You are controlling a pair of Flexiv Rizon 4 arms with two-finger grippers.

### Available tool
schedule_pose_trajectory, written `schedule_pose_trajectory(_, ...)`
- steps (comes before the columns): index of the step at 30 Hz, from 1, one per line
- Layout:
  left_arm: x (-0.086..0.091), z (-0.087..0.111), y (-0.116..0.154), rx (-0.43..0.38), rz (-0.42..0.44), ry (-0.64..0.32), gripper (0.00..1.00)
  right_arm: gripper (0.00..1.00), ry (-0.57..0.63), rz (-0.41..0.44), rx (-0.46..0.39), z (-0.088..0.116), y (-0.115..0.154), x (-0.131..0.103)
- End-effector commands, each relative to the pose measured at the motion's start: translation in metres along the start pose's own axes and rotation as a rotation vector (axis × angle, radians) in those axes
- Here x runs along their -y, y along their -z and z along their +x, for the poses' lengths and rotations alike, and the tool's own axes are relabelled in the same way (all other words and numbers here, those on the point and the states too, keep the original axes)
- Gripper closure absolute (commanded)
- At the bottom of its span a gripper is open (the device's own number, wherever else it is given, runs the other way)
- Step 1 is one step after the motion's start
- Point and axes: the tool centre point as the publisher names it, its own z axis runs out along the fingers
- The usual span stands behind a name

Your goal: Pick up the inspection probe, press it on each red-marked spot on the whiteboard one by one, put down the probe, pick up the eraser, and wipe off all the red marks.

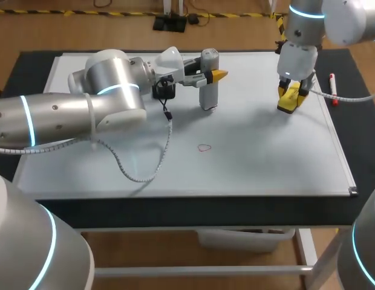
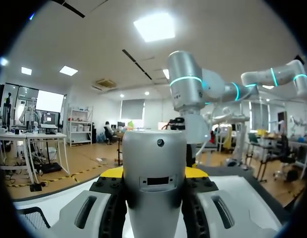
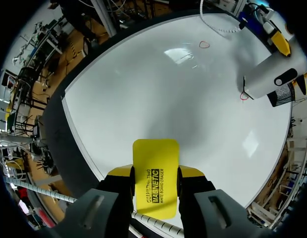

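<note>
Grey and upright, the probe (image 2: 154,148) is sitting between the fingers of the left pincer (image 2: 154,173), which are clamping it from both sides while it is standing on the whiteboard (image 1: 266,163). Seen from the right wrist, a small red mark (image 3: 244,96) is showing right at the probe's foot, so I am judging the pressing step to be under way on that spot. The right pincer (image 3: 154,172) is gripping the yellow eraser (image 3: 154,153) and is hanging well apart from the probe. A second red loop (image 1: 204,147) is lying apart from the left pincer. The next move is calling for a lift, a carry to that loop, and a square press. The probe's tip is hiding under its body, so contact with the mark is impossible to confirm. The eraser is not touching the board.
</note>
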Motion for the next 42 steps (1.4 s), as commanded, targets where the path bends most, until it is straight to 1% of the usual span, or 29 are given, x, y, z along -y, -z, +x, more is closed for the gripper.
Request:
schedule_pose_trajectory(1, 0.010, 0.006, 0.024, -0.002, -0.006, -0.002, 1.00, 1.00, 0.001, 0.002, -0.004, 0.000, 0.001, 0.001)
schedule_pose_trajectory(9, 0.015, 0.000, 0.066, -0.013, -0.022, -0.021, 1.00, 1.00, 0.001, 0.002, -0.004, 0.000, 0.001, 0.001)
schedule_pose_trajectory(16, 0.019, -0.012, 0.113, -0.003, -0.026, -0.036, 1.00, 1.00, 0.001, 0.002, -0.004, 0.000, 0.001, 0.001)
schedule_pose_trajectory(23, 0.023, -0.025, 0.157, -0.009, -0.011, -0.042, 1.00, 1.00, 0.001, 0.002, -0.004, 0.000, 0.001, 0.001)
schedule_pose_trajectory(27, 0.028, -0.031, 0.177, -0.015, -0.015, -0.060, 1.00, 1.00, 0.001, 0.002, -0.004, 0.000, 0.001, 0.001)
schedule_pose_trajectory(29, 0.029, -0.035, 0.187, -0.039, -0.011, -0.067, 1.00, 1.00, 0.001, 0.002, -0.004, 0.000, 0.001, 0.001)
schedule_pose_trajectory(30, 0.028, -0.037, 0.191, -0.039, -0.021, -0.074, 1.00, 1.00, 0.001, 0.002, -0.004, 0.000, 0.001, 0.001)
schedule_pose_trajectory(32, 0.028, -0.041, 0.202, -0.048, -0.015, -0.067, 1.00, 1.00, 0.001, 0.002, -0.004, 0.000, 0.001, 0.001)
schedule_pose_trajectory(37, 0.027, -0.051, 0.226, -0.032, -0.022, -0.064, 1.00, 1.00, 0.001, 0.002, -0.004, 0.000, 0.001, 0.001)
schedule_pose_trajectory(42, 0.025, -0.056, 0.247, -0.015, -0.023, -0.059, 1.00, 1.00, 0.001, 0.002, -0.004, 0.000, 0.001, 0.001)
